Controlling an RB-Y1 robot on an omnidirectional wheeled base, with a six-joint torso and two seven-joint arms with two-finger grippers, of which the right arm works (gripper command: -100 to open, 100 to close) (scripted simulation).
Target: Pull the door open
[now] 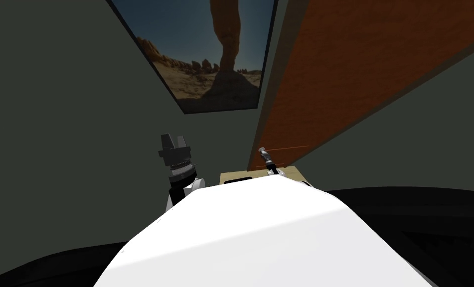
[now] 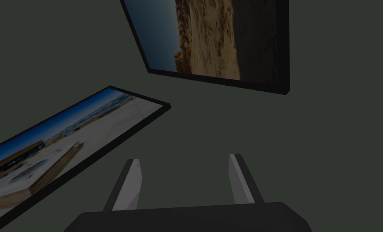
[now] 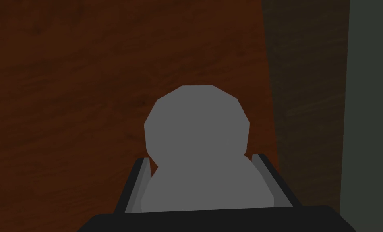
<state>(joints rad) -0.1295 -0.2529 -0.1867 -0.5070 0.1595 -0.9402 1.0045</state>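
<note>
A reddish-brown wooden door [image 1: 360, 74] rises at my right front. Its small grey round knob [image 1: 262, 149] sits near the door's left edge. In the right wrist view the knob [image 3: 196, 133] lies between the fingers of my right gripper [image 3: 201, 158], which press its sides against the door [image 3: 65, 100]. The right gripper [image 1: 267, 160] reaches up to the knob from just above my chest. My left gripper [image 1: 173, 141] is held up to the left, away from the door, its fingers [image 2: 132, 181] spread apart with nothing between them.
A dark door frame strip [image 3: 307, 100] and a grey-green wall [image 3: 371, 100] run beside the knob. A framed desert picture [image 1: 206, 50] hangs on the wall left of the door. A patch of tan floor [image 1: 233, 176] shows below the knob.
</note>
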